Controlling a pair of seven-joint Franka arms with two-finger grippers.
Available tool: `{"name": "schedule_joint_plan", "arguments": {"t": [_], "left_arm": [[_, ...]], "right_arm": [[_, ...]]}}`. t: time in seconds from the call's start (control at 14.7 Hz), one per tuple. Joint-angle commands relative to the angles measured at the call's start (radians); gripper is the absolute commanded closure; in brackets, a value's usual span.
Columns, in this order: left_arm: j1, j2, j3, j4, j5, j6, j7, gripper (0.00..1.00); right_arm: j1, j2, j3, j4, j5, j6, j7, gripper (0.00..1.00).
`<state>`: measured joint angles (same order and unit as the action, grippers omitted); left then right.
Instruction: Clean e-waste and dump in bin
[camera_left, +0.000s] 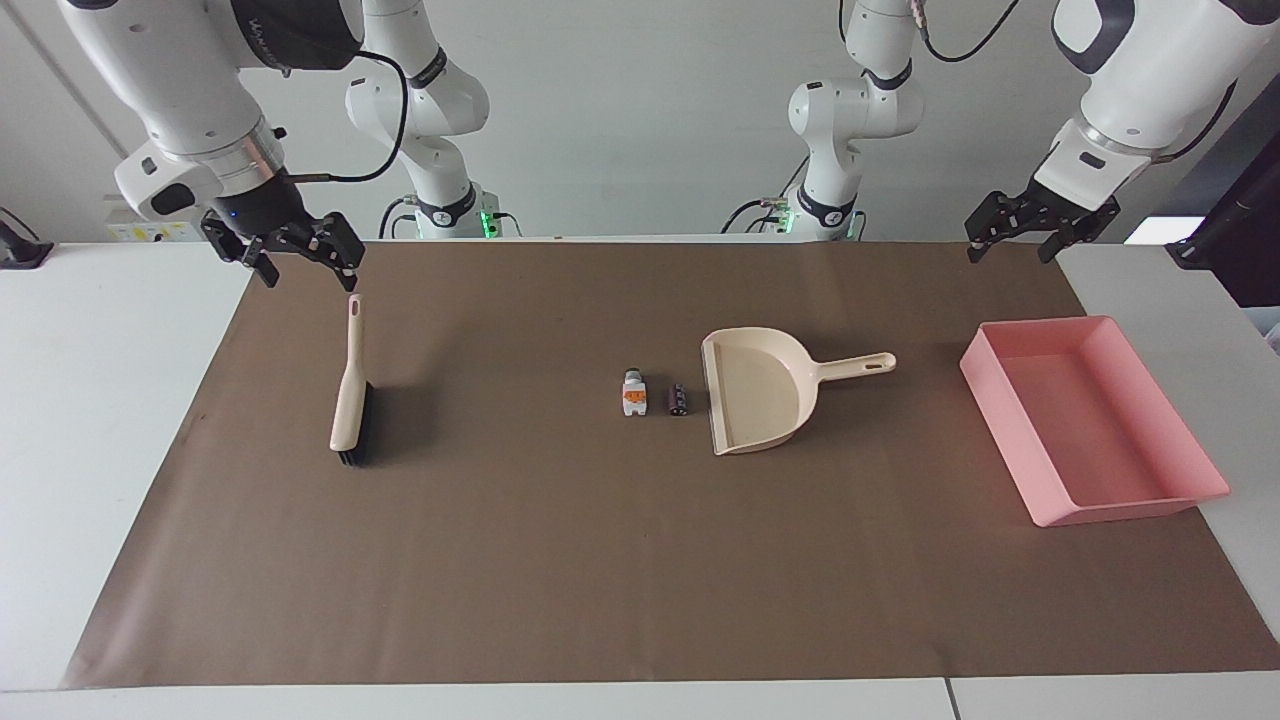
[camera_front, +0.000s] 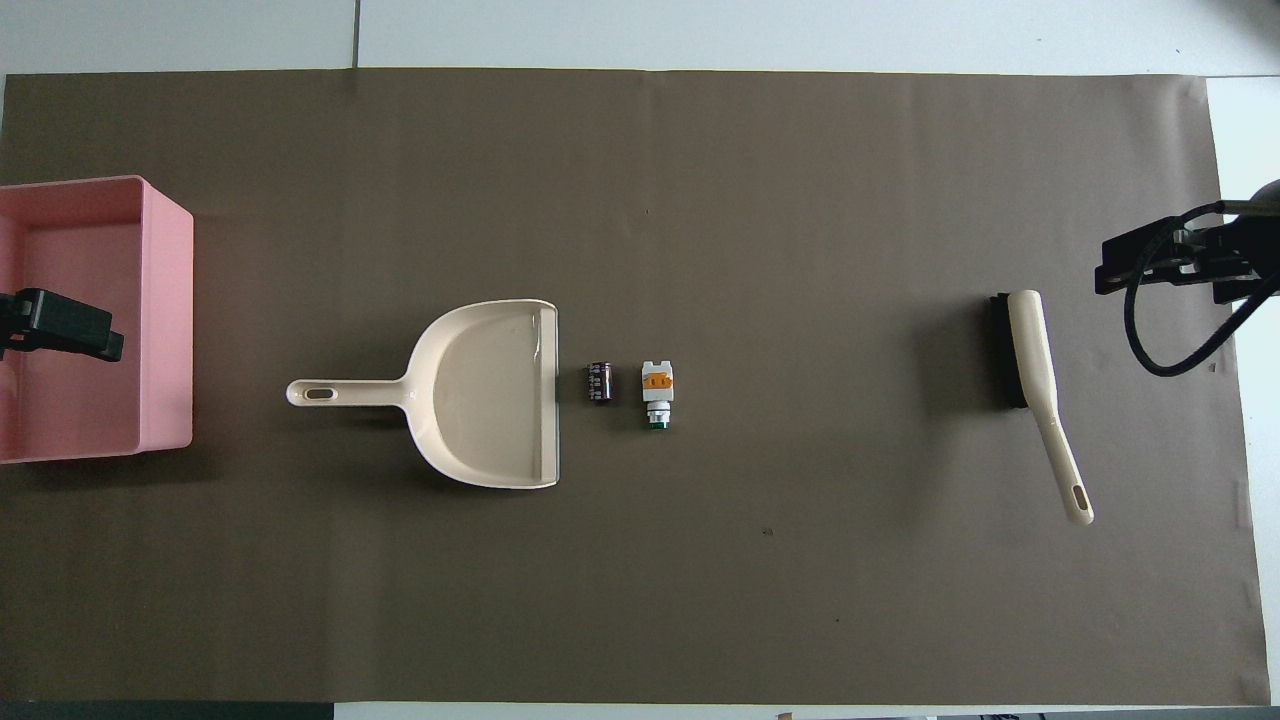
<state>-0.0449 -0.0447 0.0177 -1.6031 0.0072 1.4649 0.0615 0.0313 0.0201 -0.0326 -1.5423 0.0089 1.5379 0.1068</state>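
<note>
the table (camera_left: 120, 420) carries a brown paper sheet (camera_left: 560, 560). at its middle lie the white block with an orange mark (camera_left: 634, 392) and, just beside it, the dark purplish-black cylinder (camera_left: 679, 400); the cylinder lies just beside the open edge of the beige plastic dustpan (camera_left: 755, 390). the shallow pink plastic tray (camera_left: 1090, 420) sits toward the left arm's end, well apart from both bits. the beige black-bristled brush (camera_left: 350, 390) lies toward the right arm's end. the left gripper (camera_left: 1010, 245) hangs released, fingers spread, above the sheet's edge near the tray. the right gripper (camera_left: 305, 262) hangs released high up near the brush, not touching it.
</note>
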Motion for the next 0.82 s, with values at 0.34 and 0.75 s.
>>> {"name": "schedule_joint_plan", "arguments": {"t": [0.34,0.75], "left_arm": [[0.013,-0.027,-0.007,-0.031,-0.009,0.022,-0.006,0.02],[0.013,-0.026,-0.007,-0.026,-0.006,0.012,-0.006,0.02]], "right_arm": [[-0.010,-0.028,0.007,-0.041,-0.009,0.019,-0.013,0.00],[-0.014,-0.031,0.007,-0.051,-0.007,0.024,-0.001,0.00]]}}
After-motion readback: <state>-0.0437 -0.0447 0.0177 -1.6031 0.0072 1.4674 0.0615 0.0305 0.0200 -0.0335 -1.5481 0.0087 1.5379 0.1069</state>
